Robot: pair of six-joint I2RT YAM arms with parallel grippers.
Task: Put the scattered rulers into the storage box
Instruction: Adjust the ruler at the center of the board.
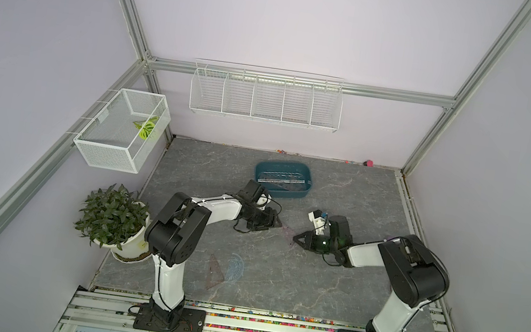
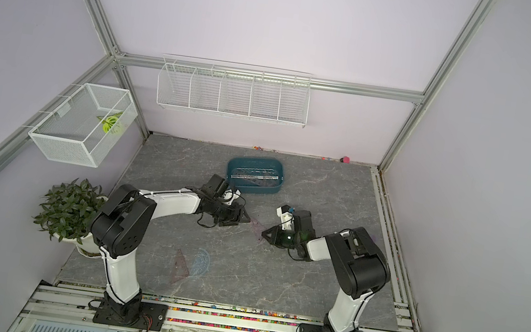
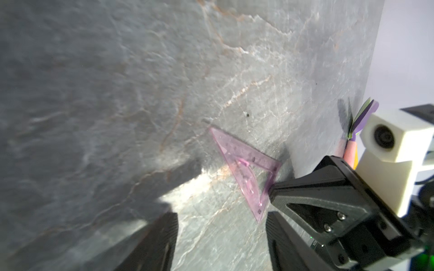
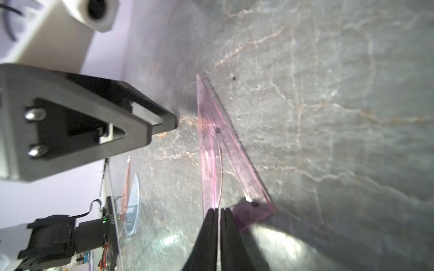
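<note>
At the far left a white mesh basket (image 1: 110, 147) is hanging on the wall with a green leaf (image 1: 146, 127) lying inside. Below it a potted plant (image 1: 112, 215) is standing at the table's edge, close beside the left arm's elbow. Moving right, a brown triangle (image 1: 215, 272) and a bluish protractor (image 1: 236, 268) are lying flat side by side on the front part of the table (image 1: 327, 290), with nothing covering them. Farther back, the storage box (image 1: 257, 172) is holding straight rulers (image 1: 282, 177), and the left arm's wrist is hiding a bit of its near-left corner. At mid-table the left gripper (image 1: 279, 225) is pointing at a pink triangle (image 1: 288, 233), while the right gripper (image 1: 296, 238) is meeting the same piece from the opposite side. Both top views are rendering this triangle only as a faint smear. The left wrist view is showing the left gripper (image 3: 220, 234) with its fingers spread wide and the triangle lying beyond them. The right wrist view is showing the right gripper (image 4: 218, 225) pressed together, pinching the triangle's short side.
</note>
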